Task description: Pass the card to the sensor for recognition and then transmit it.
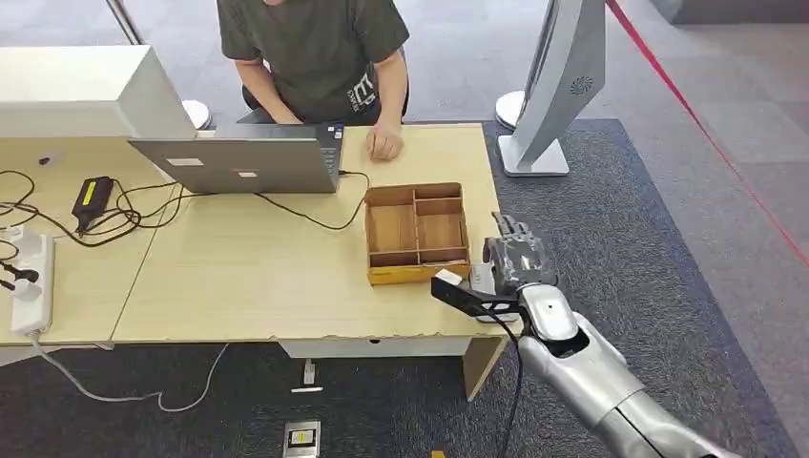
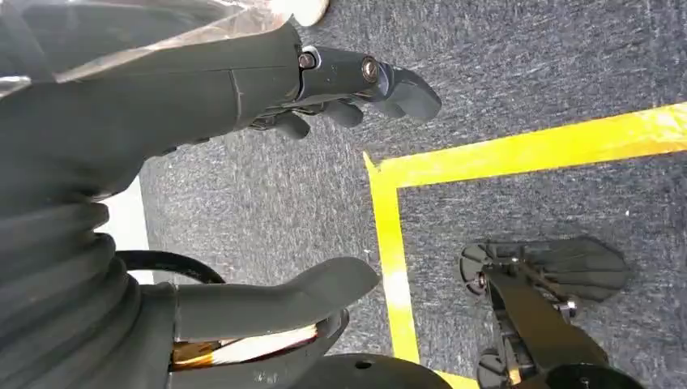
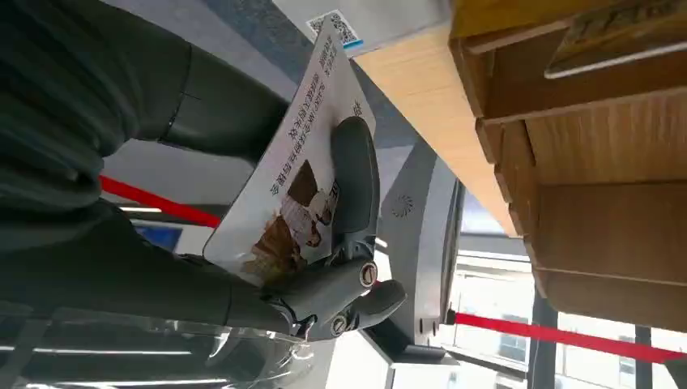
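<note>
On the far left of your head view a white power strip lies on the light wooden table, with a black power adapter and a tangle of black cables beside it, and a pale box sits at the table's back edge. Move right and you meet an open grey laptop, with a person in a dark green shirt seated behind it, one of their hands resting on the tabletop. Next comes the brown divided wooden tray, close to the table's right edge. Just right of the tray, at the table's corner, your robot's right hand is raised on its silver arm. Your right wrist view shows that hand gripping the card, a white card with printed text and a picture, pinned by a finger lying across its face with the thumb behind it; the card sits just beside the tray wall, and you cannot tell whether the two touch. Farther right, a tall white stand rises from the dark carpet, and a red tape line runs across the floor. Your left wrist view shows the left hand hanging over grey carpet marked with yellow tape, thumb and fingers apart and nothing between them.
</note>
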Motion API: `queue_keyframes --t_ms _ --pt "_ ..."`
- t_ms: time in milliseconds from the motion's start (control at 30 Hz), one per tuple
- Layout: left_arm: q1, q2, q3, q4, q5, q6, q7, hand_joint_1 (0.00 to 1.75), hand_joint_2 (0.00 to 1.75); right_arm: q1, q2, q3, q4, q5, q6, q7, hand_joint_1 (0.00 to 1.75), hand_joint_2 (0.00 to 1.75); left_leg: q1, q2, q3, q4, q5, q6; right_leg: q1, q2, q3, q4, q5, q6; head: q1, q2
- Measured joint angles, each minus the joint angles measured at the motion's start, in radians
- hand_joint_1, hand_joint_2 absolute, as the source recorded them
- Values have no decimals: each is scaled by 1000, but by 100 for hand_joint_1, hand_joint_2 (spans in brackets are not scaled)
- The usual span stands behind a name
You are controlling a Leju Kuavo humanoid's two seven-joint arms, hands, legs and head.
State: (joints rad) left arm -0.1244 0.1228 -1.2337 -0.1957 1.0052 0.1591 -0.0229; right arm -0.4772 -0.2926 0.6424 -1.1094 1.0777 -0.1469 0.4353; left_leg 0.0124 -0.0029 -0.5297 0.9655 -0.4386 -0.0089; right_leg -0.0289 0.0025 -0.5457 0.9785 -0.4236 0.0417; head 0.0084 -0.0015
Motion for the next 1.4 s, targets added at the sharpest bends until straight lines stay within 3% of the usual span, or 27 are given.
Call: queue_keyframes --t_ms 567,1400 --pt "0 0 0 0 -3 9 5 0 175 13 -22 -6 59 -89 -21 34 175 175 0 0 0 0 0 0 0 0 0 0 0 0 0 0" --pt "0 0 0 0 -9 19 6 0 175 70 -37 -21 58 -219 -75 19 175 175 0 0 1 0 0 0 0 0 0 0 0 0 0 0"
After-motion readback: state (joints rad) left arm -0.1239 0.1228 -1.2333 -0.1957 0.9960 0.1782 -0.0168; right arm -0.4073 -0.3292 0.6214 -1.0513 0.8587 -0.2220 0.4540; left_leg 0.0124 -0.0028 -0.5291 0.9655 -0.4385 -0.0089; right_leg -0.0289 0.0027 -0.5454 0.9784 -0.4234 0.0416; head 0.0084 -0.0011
